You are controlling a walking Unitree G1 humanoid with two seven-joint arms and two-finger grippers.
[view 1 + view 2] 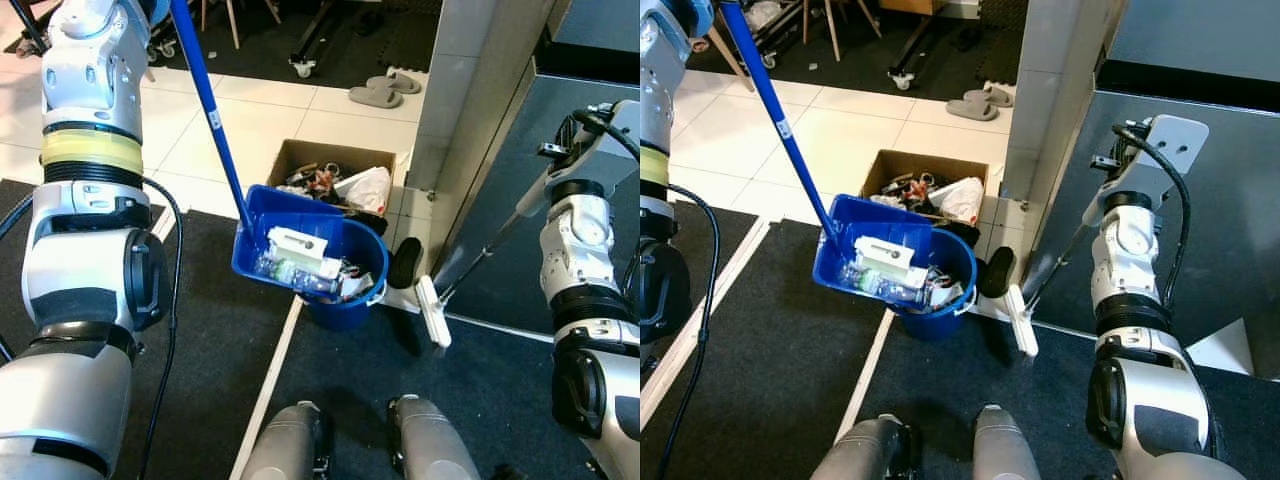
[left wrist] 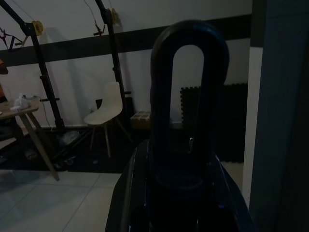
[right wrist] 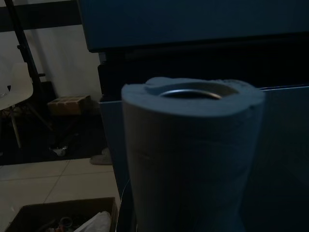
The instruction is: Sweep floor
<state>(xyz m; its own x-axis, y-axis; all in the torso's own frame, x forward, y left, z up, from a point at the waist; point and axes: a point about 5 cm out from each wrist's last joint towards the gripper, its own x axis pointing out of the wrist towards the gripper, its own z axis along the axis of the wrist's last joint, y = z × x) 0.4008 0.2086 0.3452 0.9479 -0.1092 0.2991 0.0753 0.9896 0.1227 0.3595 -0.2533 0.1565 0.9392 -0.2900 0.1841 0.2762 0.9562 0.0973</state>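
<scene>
- Dustpan [image 1: 290,240], the blue one on a long blue handle [image 1: 208,110], hangs tilted over the rim of a blue bin [image 1: 350,290]; you can see it loaded with rubbish, a white box and clear plastic among it.
- Your left arm [image 1: 85,190] stands raised at the left, with the handle running up past it; the left wrist view is dark and looks out past a black loop [image 2: 188,101], so you cannot tell how the left gripper's fingers stand.
- Your right arm [image 1: 1130,260] is lifted beside a grey cabinet, and a thin grey broom pole [image 1: 480,260] slants down from it to a white broom head [image 1: 432,310] on the dark mat beside the bin.
- In the right wrist view a grey foam grip end [image 3: 188,154] sits right before the lens; the right gripper's fingers cannot be made out.
- Behind the bin you have an open cardboard box [image 1: 330,175] of litter on the pale tiles, and grey slippers [image 1: 385,90] farther back.
</scene>
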